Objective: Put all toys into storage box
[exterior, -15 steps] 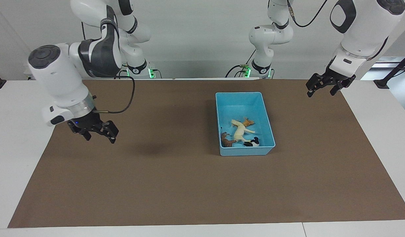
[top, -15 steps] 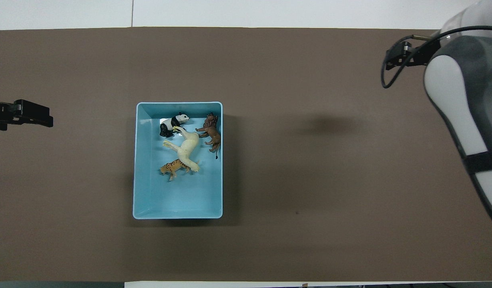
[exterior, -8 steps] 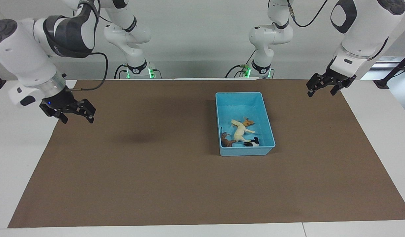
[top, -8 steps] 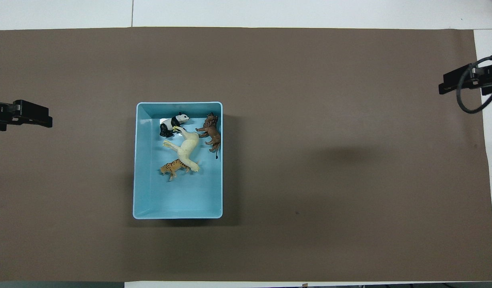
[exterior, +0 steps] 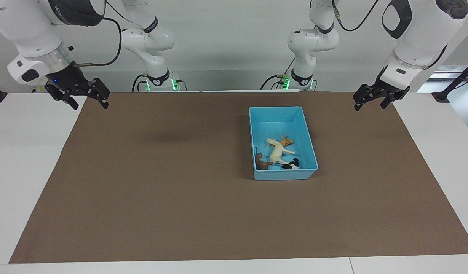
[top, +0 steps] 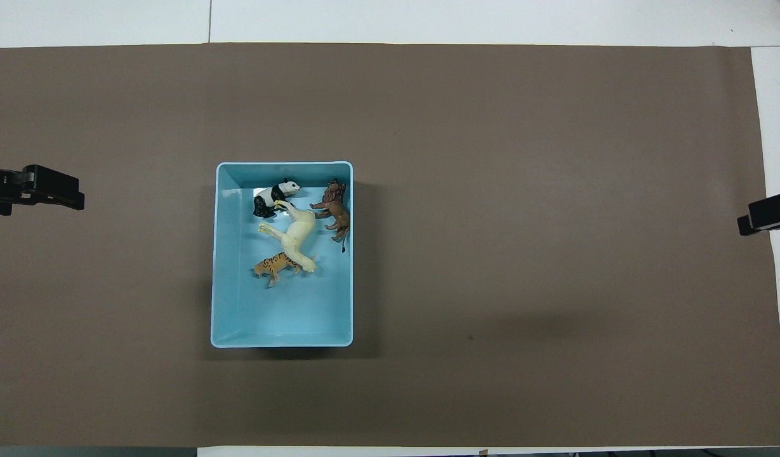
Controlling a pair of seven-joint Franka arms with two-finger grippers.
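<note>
The light blue storage box (exterior: 278,115) stands on the brown mat toward the left arm's end of the table. All four toys lie inside it, in the half farther from the robots: the orange tiger (exterior: 286,142), the cream-white horse (exterior: 278,152), the brown lion (exterior: 261,162) and the panda (exterior: 293,164). In the overhead view the box (top: 282,317) holds the panda (top: 273,193), lion (top: 336,213), horse (top: 295,237) and tiger (top: 275,266). My right gripper (exterior: 88,103) is open, empty and raised over the middle of the mat's edge at the right arm's end. My left gripper (exterior: 370,105) is open, empty and raised over the mat's edge at the left arm's end.
The brown mat (exterior: 188,198) covers most of the white table (exterior: 24,160). Both grippers show only at the edges of the overhead view, the left gripper (top: 37,193) and the right gripper (top: 765,218).
My right gripper has risen and drawn back to the middle of the mat's edge at the right arm's end. The left gripper, box and toys have stayed put.
</note>
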